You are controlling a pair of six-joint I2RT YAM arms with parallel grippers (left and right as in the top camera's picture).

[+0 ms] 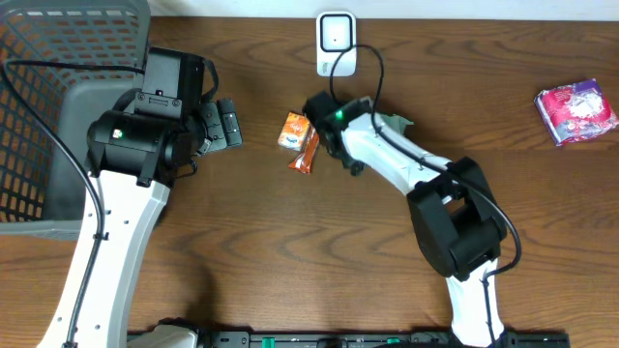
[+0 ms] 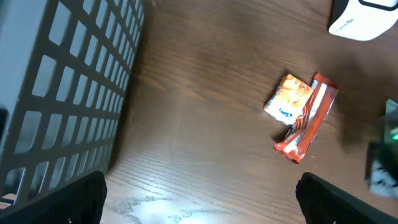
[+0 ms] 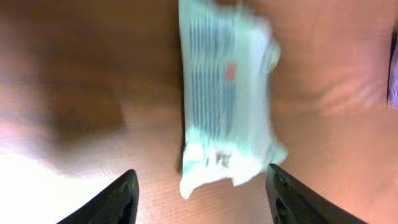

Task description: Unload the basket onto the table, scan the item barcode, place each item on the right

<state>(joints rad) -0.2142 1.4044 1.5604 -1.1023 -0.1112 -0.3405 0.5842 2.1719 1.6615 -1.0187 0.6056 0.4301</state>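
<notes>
The pale green packet [image 3: 227, 93] looks light, soft and crinkly; best pinched across its middle. It lies just right of the scanner [image 1: 335, 41], and the right gripper [image 3: 202, 193] stands released above it, holding nothing

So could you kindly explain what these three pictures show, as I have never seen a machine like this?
These are two robot arms at a wooden table. One picture looks down from above; the other two come from small cameras on each wrist.

From above, a grey mesh basket stands at the far left, and a white scanner stands at the table's far edge. Near the middle lie an orange packet and a red-brown wrapper, touching. A pink packet sits far right.

The left pincer is open and holds nothing. The right pincer is open over a pale green packet lying on the table; it does not look gripped, though that picture is blurred.
</notes>
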